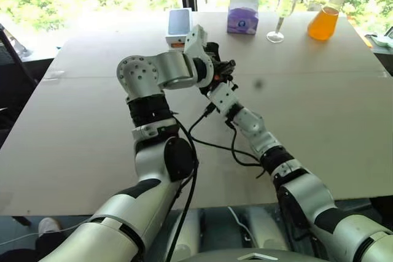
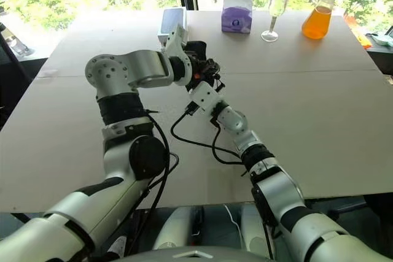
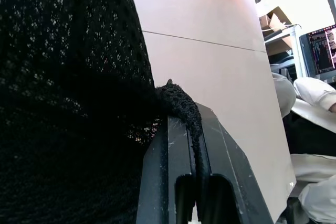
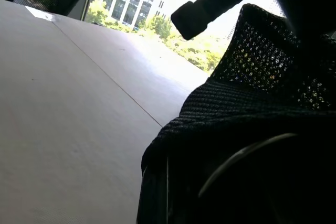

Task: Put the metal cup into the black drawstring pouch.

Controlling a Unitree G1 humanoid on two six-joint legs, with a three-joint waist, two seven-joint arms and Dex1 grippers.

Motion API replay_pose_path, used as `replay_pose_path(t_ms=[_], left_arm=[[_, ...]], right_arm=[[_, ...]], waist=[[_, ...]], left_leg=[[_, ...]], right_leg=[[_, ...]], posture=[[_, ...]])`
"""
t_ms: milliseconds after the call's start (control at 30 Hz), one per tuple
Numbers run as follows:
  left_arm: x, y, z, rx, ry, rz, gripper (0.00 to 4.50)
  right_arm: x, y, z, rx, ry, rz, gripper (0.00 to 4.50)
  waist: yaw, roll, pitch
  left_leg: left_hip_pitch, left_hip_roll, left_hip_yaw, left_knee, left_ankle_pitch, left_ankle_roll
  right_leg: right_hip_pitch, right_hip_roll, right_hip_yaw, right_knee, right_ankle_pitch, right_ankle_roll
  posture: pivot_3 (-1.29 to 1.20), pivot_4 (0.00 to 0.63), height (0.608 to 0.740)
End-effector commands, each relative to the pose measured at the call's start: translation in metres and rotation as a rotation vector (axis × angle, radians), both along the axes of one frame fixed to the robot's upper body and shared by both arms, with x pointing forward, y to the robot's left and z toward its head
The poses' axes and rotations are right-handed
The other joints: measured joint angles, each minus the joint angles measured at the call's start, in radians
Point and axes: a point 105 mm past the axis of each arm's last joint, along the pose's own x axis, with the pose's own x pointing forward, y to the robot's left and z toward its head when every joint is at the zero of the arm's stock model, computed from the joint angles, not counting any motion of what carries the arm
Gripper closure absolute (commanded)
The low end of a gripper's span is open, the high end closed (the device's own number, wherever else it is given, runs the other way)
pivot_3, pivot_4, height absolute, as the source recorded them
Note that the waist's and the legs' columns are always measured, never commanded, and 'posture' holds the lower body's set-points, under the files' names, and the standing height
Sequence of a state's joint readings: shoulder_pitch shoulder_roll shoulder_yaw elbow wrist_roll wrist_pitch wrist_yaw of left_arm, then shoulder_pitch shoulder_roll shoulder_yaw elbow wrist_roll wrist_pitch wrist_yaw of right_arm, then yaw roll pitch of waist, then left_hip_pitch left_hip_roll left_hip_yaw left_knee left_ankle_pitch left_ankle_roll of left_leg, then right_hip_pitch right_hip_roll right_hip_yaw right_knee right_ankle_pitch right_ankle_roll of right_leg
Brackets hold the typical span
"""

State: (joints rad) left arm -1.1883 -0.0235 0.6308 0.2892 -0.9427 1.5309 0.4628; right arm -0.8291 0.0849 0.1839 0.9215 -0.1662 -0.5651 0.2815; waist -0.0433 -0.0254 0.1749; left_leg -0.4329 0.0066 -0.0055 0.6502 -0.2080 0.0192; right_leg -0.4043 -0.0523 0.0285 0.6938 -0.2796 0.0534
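Observation:
Both grippers meet in the air over the middle of the table (image 1: 331, 121), at the black drawstring pouch (image 1: 216, 69). In the left wrist view my left gripper (image 3: 195, 129) is shut on a fold of the pouch's mesh fabric (image 3: 68, 103). My right gripper (image 1: 216, 85) points sideways into the pouch. The pouch cloth (image 4: 252, 108) is draped over its shut fingers, so I cannot tell what they pinch. The metal cup is hidden. A thin pale curved edge (image 4: 247, 156) shows under the cloth, and I cannot tell whether it is the cup's rim.
Along the table's far edge stand a phone box (image 1: 179, 26), a purple tissue box (image 1: 242, 15), a clear stemmed glass (image 1: 284, 10) and an orange flask (image 1: 324, 21). A black cable (image 1: 227, 145) hangs from the right forearm. A seated person (image 3: 310, 129) is past the table's side.

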Motion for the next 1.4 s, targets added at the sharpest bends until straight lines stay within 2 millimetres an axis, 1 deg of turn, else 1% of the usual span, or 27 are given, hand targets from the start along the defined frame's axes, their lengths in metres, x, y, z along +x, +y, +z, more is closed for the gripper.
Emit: replay_pose_path(t_ms=[33, 100, 167, 233, 333, 367, 433, 500, 600, 700, 767, 833, 900, 967, 1033, 1067, 1133, 1233, 1300, 1367, 1400], left_arm=[[-0.031, -0.051, -0.018, -0.018, 0.072, -0.257, 4.5], [-0.021, -0.035, -0.027, -0.01, 0.125, -0.18, 4.5], [-0.013, -0.02, -0.029, -0.046, 0.171, -0.113, 4.5], [-0.013, -0.017, -0.029, -0.085, 0.179, -0.106, 4.5], [-0.019, -0.019, -0.036, -0.101, 0.188, -0.115, 4.5], [-0.022, -0.023, -0.037, -0.117, 0.197, -0.12, 4.5], [-0.026, -0.033, -0.037, -0.14, 0.207, -0.142, 4.5], [-0.028, -0.042, -0.031, -0.155, 0.209, -0.16, 4.5], [-0.028, -0.048, -0.018, -0.21, 0.206, -0.171, 4.5], [-0.027, -0.043, -0.023, -0.23, 0.236, -0.144, 4.5], [-0.026, -0.04, -0.026, -0.25, 0.26, -0.119, 4.5], [-0.023, -0.034, -0.022, -0.313, 0.29, -0.074, 4.5], [-0.02, -0.027, -0.015, -0.389, 0.325, -0.024, 4.5], [-0.02, -0.02, -0.007, -0.429, 0.338, 0.004, 4.5], [-0.023, -0.01, -0.005, -0.434, 0.342, 0.035, 4.5], [-0.025, -0.004, -0.006, -0.42, 0.343, 0.048, 4.5], [-0.029, 0.002, -0.01, -0.391, 0.343, 0.071, 4.5], [-0.031, 0.003, -0.018, -0.391, 0.373, 0.103, 4.5], [-0.032, -0.002, -0.021, -0.419, 0.412, 0.121, 4.5], [-0.039, -0.006, -0.022, -0.422, 0.407, 0.127, 4.5], [-0.041, -0.005, -0.022, -0.427, 0.403, 0.141, 4.5]], right_arm=[[0.002, 0.009, 0.05, 0.199, -0.014, 0.045, 4.46], [-0.002, 0.01, 0.055, 0.286, 0.03, 0.072, 4.46], [0.002, 0.002, 0.057, 0.395, 0.094, 0.043, 4.46], [0.008, -0.009, 0.059, 0.489, 0.146, -0.004, 4.46], [0.008, -0.012, 0.057, 0.502, 0.163, -0.027, 4.46], [0.006, -0.009, 0.055, 0.47, 0.153, -0.03, 4.46], [-0.003, 0.005, 0.048, 0.307, 0.088, 0.003, 4.46], [-0.01, 0.017, 0.038, 0.169, 0.054, 0.038, 4.46], [-0.016, 0.025, 0.024, -0.011, -0.011, 0.077, 4.46], [-0.027, 0.03, 0.011, -0.13, -0.051, 0.157, 4.46], [-0.033, 0.033, 0.004, -0.172, -0.05, 0.207, 4.46], [-0.042, 0.033, -0.008, -0.286, -0.092, 0.261, 4.46], [-0.053, 0.034, -0.017, -0.348, -0.101, 0.338, 4.46], [-0.06, 0.034, -0.016, -0.334, -0.067, 0.397, 4.46], [-0.067, 0.032, -0.012, -0.29, -0.012, 0.457, 4.46], [-0.068, 0.03, -0.005, -0.236, 0.031, 0.479, 4.46], [-0.063, 0.026, 0.01, -0.131, 0.078, 0.468, 4.46], [-0.058, 0.026, 0.015, -0.085, 0.114, 0.451, 4.46], [-0.055, 0.029, 0.009, -0.118, 0.11, 0.424, 4.46], [-0.048, 0.029, 0.011, -0.066, 0.148, 0.385, 4.46], [-0.043, 0.027, 0.014, -0.026, 0.173, 0.359, 4.46]], waist=[[0.001, 0.0, 0.0], [0.001, 0.0, 0.0], [0.004, 0.0, 0.0], [0.009, 0.0, 0.0], [0.013, -0.001, 0.0], [0.011, -0.001, 0.0], [0.007, -0.001, 0.0], [0.007, -0.001, 0.0], [0.008, -0.001, 0.0], [0.009, -0.001, 0.0], [0.009, -0.001, 0.0], [0.009, -0.001, 0.0], [0.005, -0.001, 0.0], [0.003, -0.001, 0.0], [0.01, -0.002, 0.0], [0.012, -0.002, 0.0], [0.017, -0.002, 0.0], [0.028, -0.002, 0.0], [0.032, -0.002, 0.0], [0.032, -0.002, 0.0], [0.03, -0.002, 0.0]], left_leg=[[0.0, 0.0, 0.0, 0.0, 0.0, 0.0], [0.0, 0.0, 0.0, 0.0, 0.0, 0.0], [0.0, 0.0, 0.0, 0.0, 0.0, 0.0], [0.0, -0.001, 0.0, 0.0, 0.0, 0.0], [-0.001, -0.001, -0.002, 0.001, 0.0, 0.0], [-0.001, -0.001, -0.002, 0.001, 0.0, 0.0], [-0.001, -0.001, -0.001, 0.0, 0.0, 0.0], [-0.001, 0.0, -0.001, 0.0, 0.0, 0.0], [-0.001, -0.001, 0.0, 0.0, 0.0, 0.0], [-0.001, -0.001, 0.0, 0.001, 0.0, 0.0], [-0.001, -0.001, -0.001, 0.001, 0.0, 0.0], [-0.001, -0.001, -0.001, 0.001, 0.0, 0.0], [-0.001, -0.001, 0.0, 0.001, 0.0, 0.0], [-0.001, 0.0, 0.0, 0.0, 0.0, 0.0], [0.0, 0.0, -0.001, 0.0, 0.0, 0.0], [0.0, 0.0, -0.001, 0.001, 0.0, 0.0], [0.0, -0.001, -0.001, 0.001, 0.0, 0.0], [0.0, -0.001, -0.002, 0.002, 0.0, 0.0], [0.0, -0.001, -0.002, 0.002, 0.0, 0.0], [0.0, -0.001, -0.002, 0.002, 0.0, 0.0], [0.0, -0.001, -0.002, 0.002, 0.0, 0.0]], right_leg=[[0.0, 0.0, 0.0, 0.0, 0.0, 0.0], [0.0, 0.0, 0.0, 0.0, 0.0, 0.0], [0.0, 0.0, 0.0, 0.0, 0.0, 0.0], [0.0, 0.0, 0.0, 0.0, 0.0, 0.0], [0.001, -0.001, -0.002, -0.001, 0.0, 0.0], [0.001, -0.002, -0.001, -0.001, 0.0, 0.0], [0.0, -0.001, -0.001, -0.001, 0.0, 0.0], [0.0, -0.001, -0.001, 0.0, 0.0, 0.0], [0.0, 0.0, 0.0, 0.0, 0.0, 0.0], [0.0, 0.0, 0.0, -0.001, 0.0, 0.0], [0.0, 0.0, -0.001, -0.001, 0.0, 0.0], [0.0, 0.0, 0.0, -0.001, 0.0, 0.0], [0.0, 0.0, 0.0, -0.001, 0.0, 0.0], [0.0, 0.0, 0.0, 0.0, 0.0, 0.0], [0.0, 0.0, 0.0, 0.0, 0.0, 0.0], [0.001, -0.001, -0.001, 0.0, 0.0, 0.0], [0.002, -0.002, -0.001, -0.001, 0.0, 0.0], [0.001, -0.001, -0.001, -0.001, 0.0, 0.0], [0.002, -0.001, -0.002, 0.0, 0.0, 0.0], [0.002, 0.0, -0.002, -0.001, 0.0, 0.0], [0.002, 0.0, -0.001, -0.001, 0.0, 0.0]], posture=[[0.0, 0.15, 0.74], [0.0, 0.15, 0.74], [0.0, 0.15, 0.74], [0.0, 0.15, 0.74], [0.0, 0.15, 0.74], [0.0, 0.15, 0.74], [0.0, 0.15, 0.74], [0.0, 0.15, 0.74], [0.0, 0.15, 0.74], [0.0, 0.15, 0.74], [0.0, 0.15, 0.74], [0.0, 0.15, 0.74], [0.0, 0.15, 0.74], [0.0, 0.15, 0.74], [0.0, 0.15, 0.74], [0.0, 0.15, 0.74], [0.0, 0.15, 0.74], [0.0, 0.15, 0.74], [0.0, 0.15, 0.74], [0.0, 0.15, 0.74], [0.0, 0.15, 0.74]])
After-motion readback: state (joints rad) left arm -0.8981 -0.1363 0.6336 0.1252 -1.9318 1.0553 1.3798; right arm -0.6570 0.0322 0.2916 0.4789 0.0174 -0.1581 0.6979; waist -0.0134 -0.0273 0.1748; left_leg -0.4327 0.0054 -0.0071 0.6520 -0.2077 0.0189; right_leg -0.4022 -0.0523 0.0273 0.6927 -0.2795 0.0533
